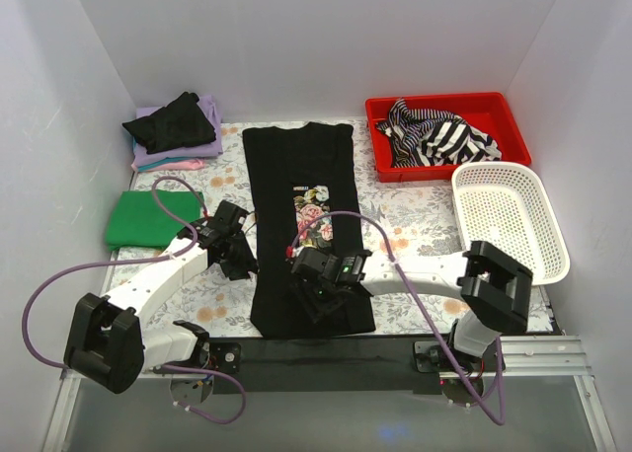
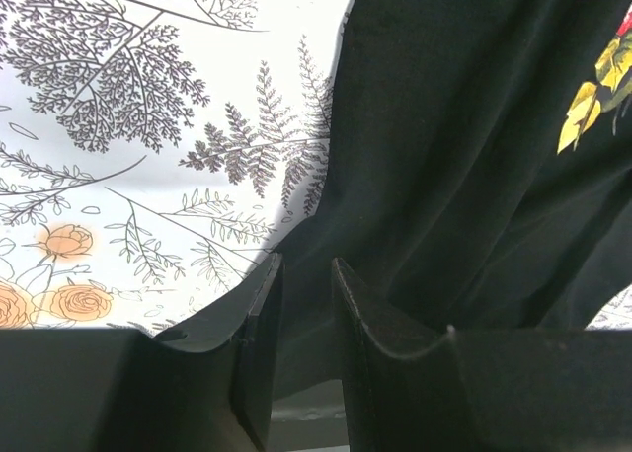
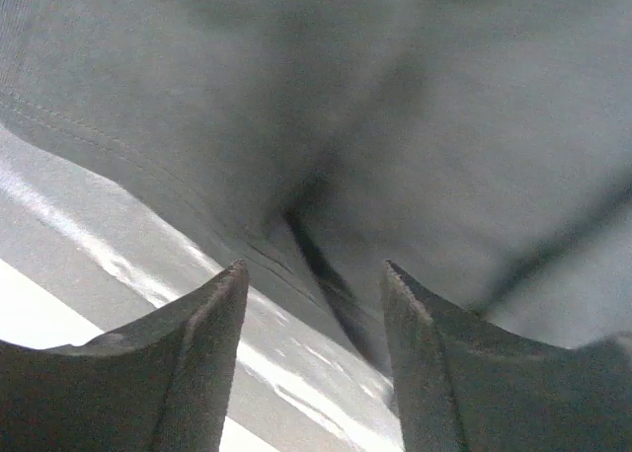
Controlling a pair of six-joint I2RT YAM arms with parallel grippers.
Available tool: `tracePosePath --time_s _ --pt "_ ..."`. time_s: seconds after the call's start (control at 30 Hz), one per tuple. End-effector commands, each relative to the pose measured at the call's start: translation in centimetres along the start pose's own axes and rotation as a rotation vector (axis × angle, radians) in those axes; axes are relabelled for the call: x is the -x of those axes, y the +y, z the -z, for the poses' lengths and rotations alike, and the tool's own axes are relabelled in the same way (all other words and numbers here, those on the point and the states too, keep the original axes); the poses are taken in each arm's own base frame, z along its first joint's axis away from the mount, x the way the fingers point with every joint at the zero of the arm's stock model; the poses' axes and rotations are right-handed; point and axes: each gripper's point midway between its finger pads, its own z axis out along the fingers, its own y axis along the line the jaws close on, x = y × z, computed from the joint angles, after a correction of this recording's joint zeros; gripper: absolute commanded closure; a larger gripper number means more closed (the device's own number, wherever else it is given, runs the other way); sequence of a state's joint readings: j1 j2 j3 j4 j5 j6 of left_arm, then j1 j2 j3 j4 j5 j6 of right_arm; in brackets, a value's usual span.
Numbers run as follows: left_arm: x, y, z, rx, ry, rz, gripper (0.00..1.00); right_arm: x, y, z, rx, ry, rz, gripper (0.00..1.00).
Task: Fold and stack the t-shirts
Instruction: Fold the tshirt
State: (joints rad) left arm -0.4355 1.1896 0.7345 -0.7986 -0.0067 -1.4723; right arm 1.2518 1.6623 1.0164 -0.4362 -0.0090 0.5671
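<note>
A black t-shirt (image 1: pixel 296 176) with a floral chest print lies as a long strip down the middle of the table. My left gripper (image 1: pixel 240 262) sits at its left edge, jaws partly open above the black cloth (image 2: pixel 444 156) with nothing between the fingers (image 2: pixel 259 324). My right gripper (image 1: pixel 318 299) hovers over the shirt's near end, open, with the hem (image 3: pixel 197 190) below and nothing between its fingertips (image 3: pixel 314 266). A green folded t-shirt (image 1: pixel 148 218) lies at the left. A crumpled black t-shirt (image 1: pixel 173 124) tops a lilac and pink pile (image 1: pixel 212 141). A striped t-shirt (image 1: pixel 439 136) fills the red bin.
The red bin (image 1: pixel 513 136) stands at the back right, with a white mesh basket (image 1: pixel 513 215) just in front of it. The floral table covering (image 1: pixel 415 225) shows between shirt and basket. White walls close in the table on three sides.
</note>
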Motion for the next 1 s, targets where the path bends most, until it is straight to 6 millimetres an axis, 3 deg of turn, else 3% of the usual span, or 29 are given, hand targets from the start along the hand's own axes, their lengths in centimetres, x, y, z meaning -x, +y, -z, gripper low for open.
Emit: tracePosePath --time_s 0.0,0.07,0.1,0.27,0.5,0.67,0.97 --pt "-0.2 -0.8 0.9 -0.054 0.004 -0.003 0.74 2.6 -3.3 4.4 -0.171 -0.152 -0.030 0.37" --pt "-0.6 -0.9 0.8 -0.069 0.016 0.004 0.74 3.0 -5.9 5.8 -0.222 -0.196 -0.084 0.37" --pt "-0.7 -1.2 0.7 -0.085 0.024 0.009 0.73 2.3 -7.1 5.9 -0.240 -0.190 -0.093 0.35" --pt "-1.0 -2.4 0.9 -0.138 0.050 0.025 0.51 2.9 -9.6 9.4 -0.272 -0.308 -0.125 0.31" --pt "-3.1 -2.2 0.4 -0.164 0.129 0.088 0.45 0.1 -13.7 10.1 -0.270 -0.342 -0.301 0.25" --pt "-4.3 -1.3 0.1 -0.184 0.132 0.122 0.45 -2.3 -13.9 8.3 -0.218 -0.292 -0.360 0.24" --pt "-6.4 0.3 -0.5 -0.152 0.171 0.228 0.45 -3.4 -11.8 5.6 -0.054 -0.263 -0.394 0.24"
